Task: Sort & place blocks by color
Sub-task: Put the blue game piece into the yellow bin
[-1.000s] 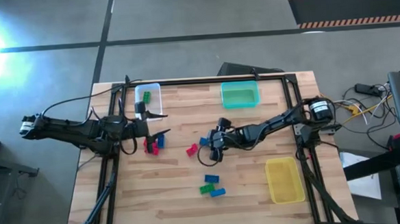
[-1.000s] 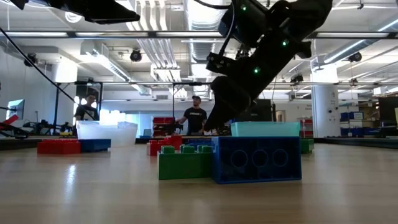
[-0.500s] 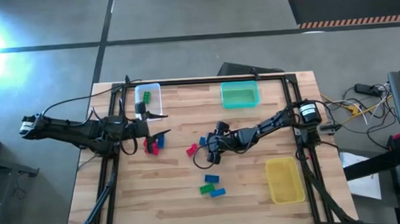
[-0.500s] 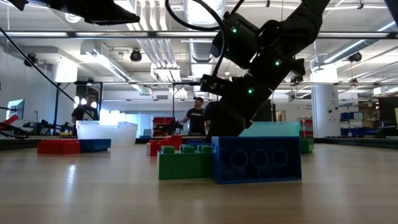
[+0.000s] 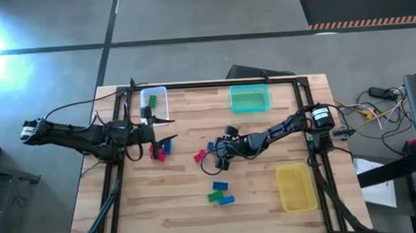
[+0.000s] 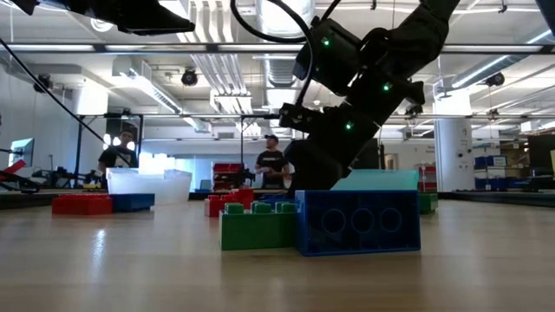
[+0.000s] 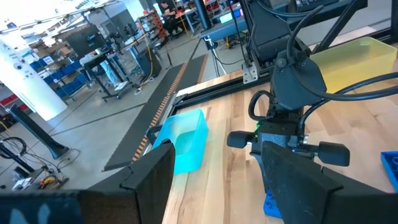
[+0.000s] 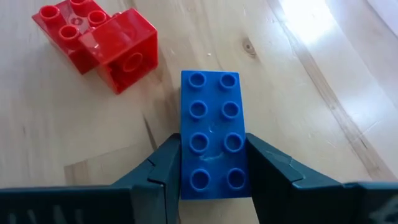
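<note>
My right gripper is down at the table's middle, shut on a blue eight-stud block that lies studs up on the wood. Two red blocks lie just beyond it. More blocks are scattered about: a red and blue group, and blue and green ones toward the near edge. A green block sits in the clear bin. My left gripper waits open above the table's left side, by the clear bin. My right gripper pinches the blue block's two long sides between its two fingers, at the end nearer the gripper. The fingers slant down from the table's right and lie along the block. The block rests flat on the table, studs up.
A teal bin stands at the far middle, and a yellow bin at the near right. A black frame rail runs around the tabletop. In the low view a blue block and a green block stand in the foreground; people stand in the room behind.
My right gripper has sunk toward the table and come down around the blue block, edging slightly toward the table's left. The block has stayed where it was.
</note>
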